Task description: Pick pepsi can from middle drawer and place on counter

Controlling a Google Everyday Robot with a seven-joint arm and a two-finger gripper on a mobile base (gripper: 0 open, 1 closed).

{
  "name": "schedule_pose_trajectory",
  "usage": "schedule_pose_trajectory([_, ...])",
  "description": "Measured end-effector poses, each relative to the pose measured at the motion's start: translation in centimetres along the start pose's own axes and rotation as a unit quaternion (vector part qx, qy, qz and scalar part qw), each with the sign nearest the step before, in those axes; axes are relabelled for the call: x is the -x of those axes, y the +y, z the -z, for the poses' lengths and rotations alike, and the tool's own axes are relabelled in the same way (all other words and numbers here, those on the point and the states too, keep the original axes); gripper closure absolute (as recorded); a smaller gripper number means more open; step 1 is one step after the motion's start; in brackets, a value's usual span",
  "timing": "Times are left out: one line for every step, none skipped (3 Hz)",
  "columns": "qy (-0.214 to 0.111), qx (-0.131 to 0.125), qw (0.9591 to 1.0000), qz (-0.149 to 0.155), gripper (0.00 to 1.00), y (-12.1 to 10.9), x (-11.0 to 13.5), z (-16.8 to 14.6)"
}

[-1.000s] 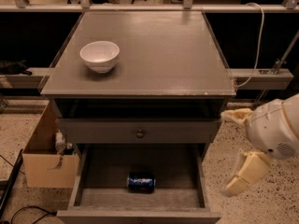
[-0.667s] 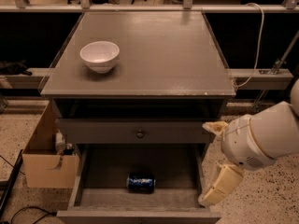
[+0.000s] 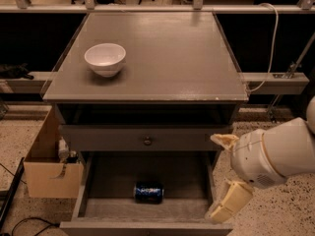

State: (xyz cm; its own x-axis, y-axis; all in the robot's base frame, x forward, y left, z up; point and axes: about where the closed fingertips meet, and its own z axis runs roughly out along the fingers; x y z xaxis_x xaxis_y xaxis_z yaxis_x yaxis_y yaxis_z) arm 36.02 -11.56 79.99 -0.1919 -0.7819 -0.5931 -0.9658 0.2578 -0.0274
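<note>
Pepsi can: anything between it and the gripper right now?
Nothing visible. The pepsi can lies on its side in the open middle drawer. The open gripper hangs at the drawer's right front corner, with only bare drawer floor between them.

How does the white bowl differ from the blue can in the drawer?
The white bowl stands upright on the counter; the pepsi can lies on its side in the middle drawer. The bowl is wider and white; the can smaller, dark blue. Neither is held: the open gripper hangs at the drawer's right side.
</note>
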Motion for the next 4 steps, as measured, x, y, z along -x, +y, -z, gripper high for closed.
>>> schedule_pose_trajectory([-0.030,0.011,0.9992,-0.023,0.00,0.8,-1.0,-3.8])
schedule_pose_trajectory([-0.041,0.005,0.9980,-0.049,0.00,0.0,-2.5,-7.6])
schedule_pose_trajectory([-0.040,-0.016,0.9974,-0.058,0.00,-1.8,-3.9,-11.0])
schedule_pose_trajectory([-0.030,-0.036,0.9966,-0.068,0.00,-4.2,-5.8,-13.7])
